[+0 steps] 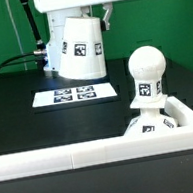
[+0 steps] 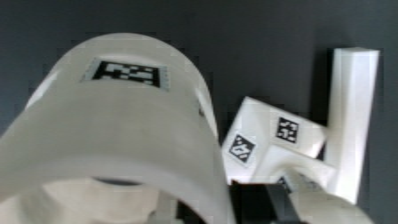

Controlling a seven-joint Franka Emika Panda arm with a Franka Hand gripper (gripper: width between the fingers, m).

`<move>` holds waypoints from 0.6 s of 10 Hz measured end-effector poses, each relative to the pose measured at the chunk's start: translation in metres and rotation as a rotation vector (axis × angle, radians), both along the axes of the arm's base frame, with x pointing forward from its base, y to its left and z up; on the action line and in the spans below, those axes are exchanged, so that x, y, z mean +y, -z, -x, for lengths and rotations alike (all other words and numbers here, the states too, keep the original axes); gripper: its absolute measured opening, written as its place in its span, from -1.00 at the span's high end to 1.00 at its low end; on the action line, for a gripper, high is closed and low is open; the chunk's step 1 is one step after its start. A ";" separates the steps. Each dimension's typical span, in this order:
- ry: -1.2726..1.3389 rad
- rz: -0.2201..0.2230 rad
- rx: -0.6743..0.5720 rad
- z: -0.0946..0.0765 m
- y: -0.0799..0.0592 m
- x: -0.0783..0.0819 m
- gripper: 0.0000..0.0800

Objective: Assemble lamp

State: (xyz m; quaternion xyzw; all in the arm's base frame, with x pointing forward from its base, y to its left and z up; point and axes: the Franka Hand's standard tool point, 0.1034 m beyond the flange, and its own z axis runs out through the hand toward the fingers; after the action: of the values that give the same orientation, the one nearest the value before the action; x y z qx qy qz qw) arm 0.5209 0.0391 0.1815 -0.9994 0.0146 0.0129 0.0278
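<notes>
Aloft, claw point(image 1: 72, 17) grips shade point(image 1: 79, 49) | bulb point(image 1: 144, 75) on base point(image 1: 150, 126)

We face the table's front edge low and near; our wrist camera looks down, sharing the shade point(image 1: 78, 47) point(image 2: 125, 110).

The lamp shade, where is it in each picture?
Exterior view: the shade hangs tilted near the top middle, above the marker board.
Wrist view: the shade fills most of the picture, very close.
Shared landmark: the black-and-white square tag on the shade's side.
</notes>
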 end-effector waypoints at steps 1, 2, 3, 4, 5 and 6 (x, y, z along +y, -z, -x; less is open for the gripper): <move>-0.008 -0.007 -0.004 -0.008 -0.010 0.009 0.89; -0.009 -0.011 0.002 -0.013 -0.018 0.017 0.89; -0.004 -0.013 0.014 -0.017 -0.028 0.026 0.89; -0.013 -0.016 0.013 -0.024 -0.040 0.036 0.89; -0.024 -0.020 0.004 -0.030 -0.049 0.043 0.89; -0.016 -0.020 0.003 -0.034 -0.054 0.050 0.89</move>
State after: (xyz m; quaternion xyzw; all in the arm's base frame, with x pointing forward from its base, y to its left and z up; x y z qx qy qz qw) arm 0.5551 0.0894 0.2350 -0.9992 0.0065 0.0145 0.0376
